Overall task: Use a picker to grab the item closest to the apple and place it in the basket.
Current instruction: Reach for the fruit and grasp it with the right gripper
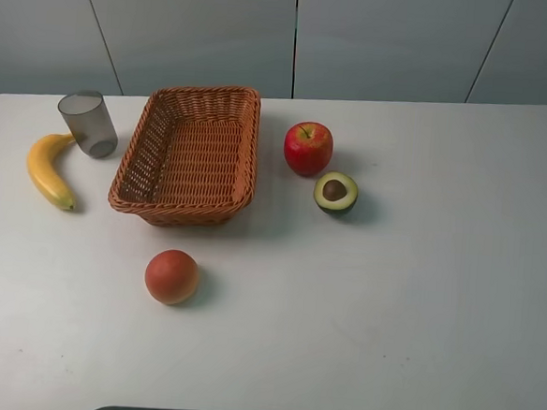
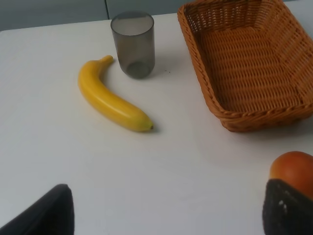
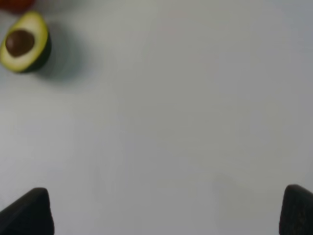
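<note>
The halved green avocado with brown pit (image 1: 335,192) lies cut face up on the white table (image 1: 417,299), just beside the shiny red apple (image 1: 307,148) at the apple's 4 o'clock. That makes it the closest item, so it is the target. The right wrist view shows the same avocado half (image 3: 24,41) well ahead of the right gripper (image 3: 166,210), whose two dark fingertips (image 3: 27,213) sit at opposite frame edges, so the jaws stand wide and hold nothing.

Best approach, as I judge it: bring the right arm in over the avocado and close across its narrow width low on the skin (the rounded underside may rock or slip). Then lift it clear before travelling toward 9 o'clock into the rectangular woven wicker basket (image 1: 190,157). The apple stands between avocado and basket, so carry high or swing around it.

The left gripper (image 2: 166,210) is also spread wide and empty. Round orange-red fruit (image 1: 172,277) sits at the basket's 6 o'clock, out of the way. Yellow curved banana (image 1: 49,169) and grey translucent plastic cup (image 1: 88,124) lie at the basket's 9 o'clock, well apart from the route.
</note>
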